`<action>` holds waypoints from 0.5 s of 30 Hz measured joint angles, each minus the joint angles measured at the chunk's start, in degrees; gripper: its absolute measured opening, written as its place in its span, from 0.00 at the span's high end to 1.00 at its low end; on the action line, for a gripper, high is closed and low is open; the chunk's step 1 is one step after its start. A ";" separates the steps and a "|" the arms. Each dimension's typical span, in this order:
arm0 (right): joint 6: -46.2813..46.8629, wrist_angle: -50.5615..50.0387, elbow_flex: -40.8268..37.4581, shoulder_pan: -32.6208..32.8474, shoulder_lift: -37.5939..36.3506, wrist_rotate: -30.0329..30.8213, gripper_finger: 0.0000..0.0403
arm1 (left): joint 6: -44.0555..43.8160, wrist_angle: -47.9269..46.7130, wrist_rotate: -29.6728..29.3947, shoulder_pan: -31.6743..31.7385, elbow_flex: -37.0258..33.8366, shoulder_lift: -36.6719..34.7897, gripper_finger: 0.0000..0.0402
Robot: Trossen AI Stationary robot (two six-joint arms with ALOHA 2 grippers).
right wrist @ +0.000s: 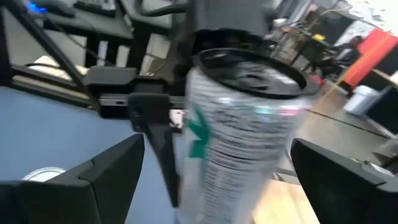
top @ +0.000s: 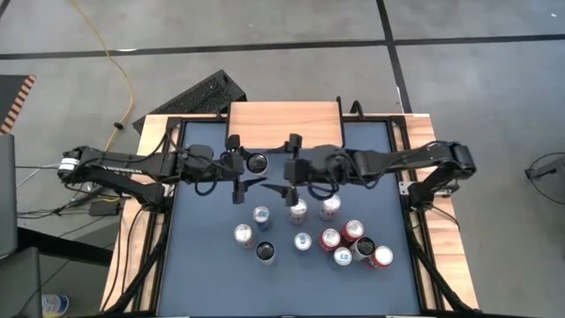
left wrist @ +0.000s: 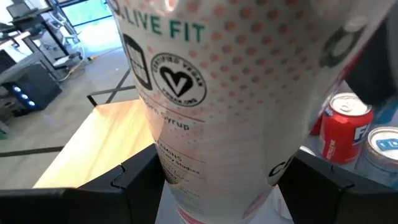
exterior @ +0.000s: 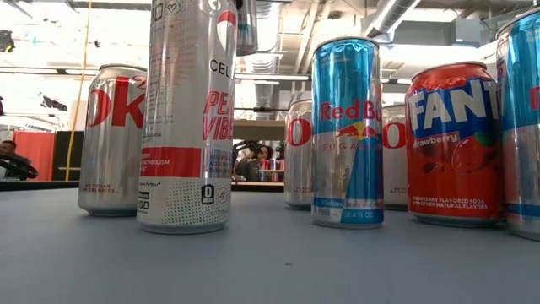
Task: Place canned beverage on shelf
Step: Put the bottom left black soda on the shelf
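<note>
Left gripper [top: 240, 173] clamps can [top: 257, 162]; right gripper [top: 289, 179] spread, empty. Can probably tips if dropped short of shelf [top: 284, 124].

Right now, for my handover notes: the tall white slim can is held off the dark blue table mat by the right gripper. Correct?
Not quite: the left gripper holds the tall white slim can off the dark blue table mat. The left wrist view shows the can clamped between that arm's fingers. The right gripper is open.
</note>
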 joint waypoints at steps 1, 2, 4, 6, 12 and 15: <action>0.65 -0.42 0.59 -0.06 0.63 -0.60 0.03 | 0.06 0.14 -0.23 -0.07 0.00 0.00 0.37; 1.37 -0.65 0.82 -0.15 0.93 -1.50 0.03 | 0.08 0.15 -0.89 -0.15 0.00 0.00 0.37; 2.23 0.11 1.05 -0.47 1.59 -2.03 0.03 | 0.13 0.37 -3.07 -0.26 0.00 0.00 0.37; 2.35 0.21 1.09 -0.79 1.69 -1.72 0.03 | 0.34 0.38 -4.21 -0.24 0.00 0.00 0.37; 2.27 2.86 1.06 -2.29 1.69 -3.66 0.03 | -0.02 0.78 -6.72 -0.22 0.00 0.05 0.37; 1.41 4.06 1.09 -2.94 1.62 -5.14 0.05 | -0.06 1.98 -7.43 -0.22 0.00 0.99 0.37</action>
